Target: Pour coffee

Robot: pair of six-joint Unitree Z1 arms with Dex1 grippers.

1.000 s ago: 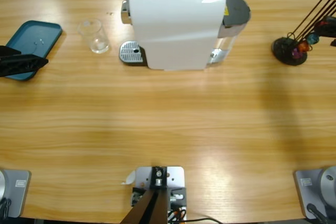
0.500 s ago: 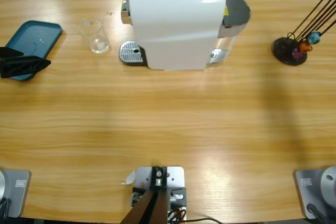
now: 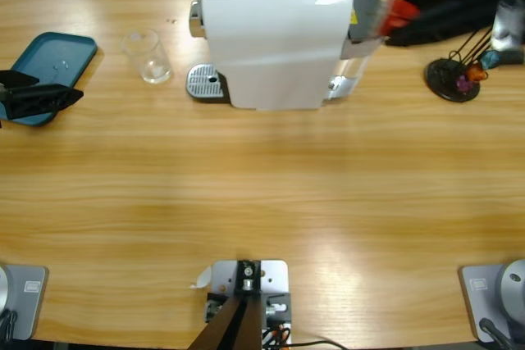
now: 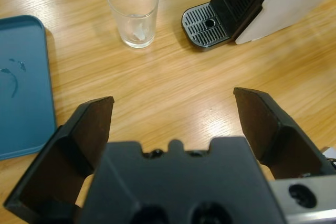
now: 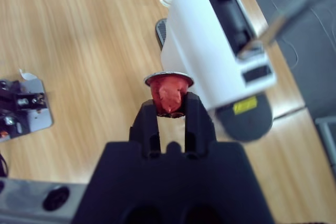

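The job looks to be at an early stage. The white capsule coffee machine (image 3: 275, 38) stands at the far middle of the wooden table (image 3: 262, 194), and the dark slot on its top, seen in the right wrist view, has no capsule in it yet. Its round metal drip grille (image 3: 205, 84), at the foot of the machine's left end in the high view, is bare, with no cup on it. Still to do, by my judgement: load the capsule, close the machine, set the glass under the spout and brew.

The blue tray (image 3: 51, 63) lies well to the left of the machine, near the table's edge, with a few drops on it. The black capsule rack (image 3: 453, 78) stands well to the machine's right, with a few coloured capsules on its thin rods.

The left gripper (image 4: 176, 116) hovers over the tray's near edge, jaws spread wide and holding nothing, facing the glass and the grille.

The right gripper (image 5: 170, 109) is above the machine's right end, its jaws closed on the red coffee capsule (image 5: 168, 94), whose silver rim faces outward.

The clear glass tumbler (image 3: 146, 56) stands upright and empty just left of the grille, between it and the tray.
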